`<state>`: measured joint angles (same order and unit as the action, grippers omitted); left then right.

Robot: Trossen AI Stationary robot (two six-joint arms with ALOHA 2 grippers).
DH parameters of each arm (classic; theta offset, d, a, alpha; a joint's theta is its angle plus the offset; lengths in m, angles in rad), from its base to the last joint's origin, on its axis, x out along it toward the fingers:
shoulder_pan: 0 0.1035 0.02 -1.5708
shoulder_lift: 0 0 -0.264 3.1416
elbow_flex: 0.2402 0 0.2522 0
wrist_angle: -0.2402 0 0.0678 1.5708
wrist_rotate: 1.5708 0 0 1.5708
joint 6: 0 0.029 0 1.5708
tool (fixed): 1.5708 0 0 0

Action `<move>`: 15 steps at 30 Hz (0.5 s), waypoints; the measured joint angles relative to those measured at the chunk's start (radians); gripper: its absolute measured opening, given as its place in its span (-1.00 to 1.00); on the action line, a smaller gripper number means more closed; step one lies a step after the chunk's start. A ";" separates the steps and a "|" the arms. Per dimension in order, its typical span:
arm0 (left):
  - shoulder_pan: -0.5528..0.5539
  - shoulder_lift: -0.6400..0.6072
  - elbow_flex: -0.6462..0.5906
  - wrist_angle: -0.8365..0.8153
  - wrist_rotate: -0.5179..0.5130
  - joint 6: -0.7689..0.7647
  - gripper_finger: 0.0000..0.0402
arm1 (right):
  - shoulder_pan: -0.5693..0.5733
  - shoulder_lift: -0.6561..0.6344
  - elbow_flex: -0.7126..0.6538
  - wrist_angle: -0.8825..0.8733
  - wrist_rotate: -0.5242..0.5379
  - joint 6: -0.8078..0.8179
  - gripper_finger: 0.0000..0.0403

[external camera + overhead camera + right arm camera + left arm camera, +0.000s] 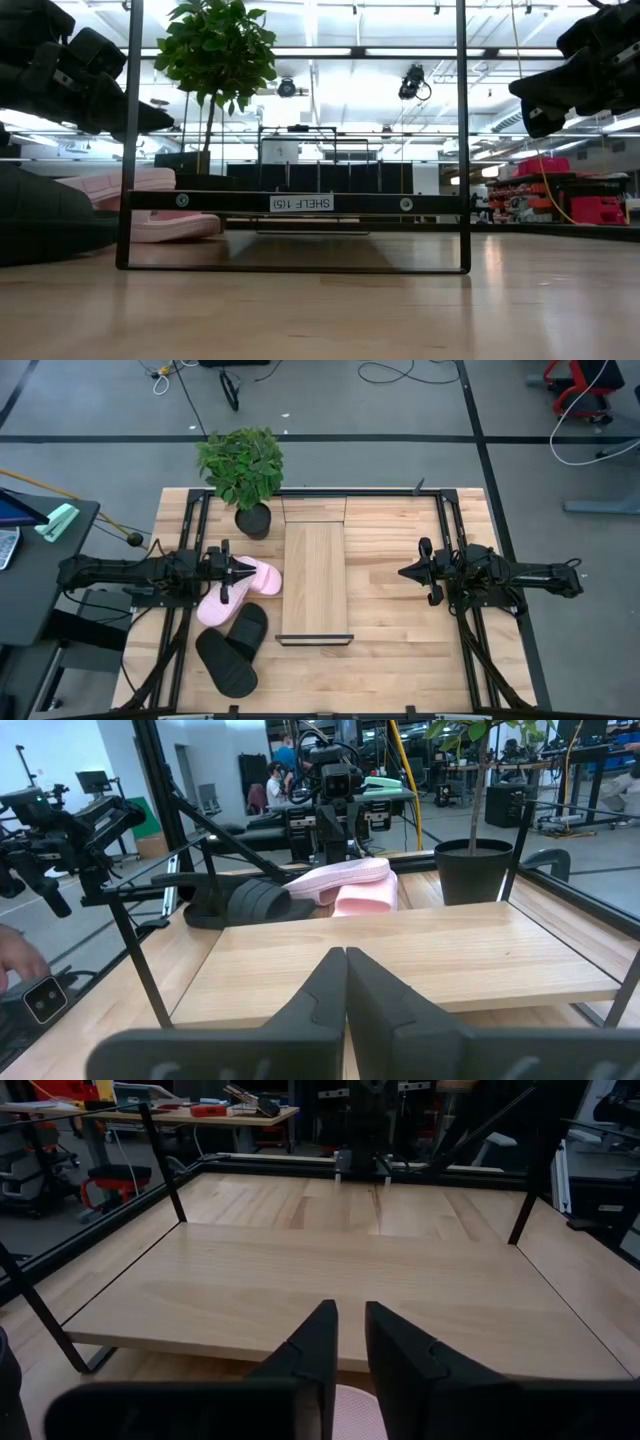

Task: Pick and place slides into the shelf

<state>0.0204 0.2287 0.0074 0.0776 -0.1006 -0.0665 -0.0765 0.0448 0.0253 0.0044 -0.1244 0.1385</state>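
Observation:
The shelf stands mid-table, its pale board bare inside a thin black frame. Left of it, two pink slides lie on the table, one overlapping the other. Two black slides lie nearer the front edge, also overlapping. My left gripper hovers level above the pink slides, pointing at the shelf. A narrow gap shows between its fingers, with nothing in it. My right gripper hangs right of the shelf, shut and holding nothing.
A potted plant stands at the shelf's far left corner, close to the pink slides. Black rails run along both sides of the table. Bare tabletop lies between the shelf and my right gripper, and in front of the shelf.

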 joint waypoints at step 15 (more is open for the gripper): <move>0.000 0.000 0.000 0.000 0.000 0.000 -0.73 | 0.000 0.000 0.000 0.000 0.000 0.000 -0.93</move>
<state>0.0202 0.2287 0.0071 0.0772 -0.1007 -0.0669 -0.0767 0.0450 0.0250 0.0046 -0.1242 0.1385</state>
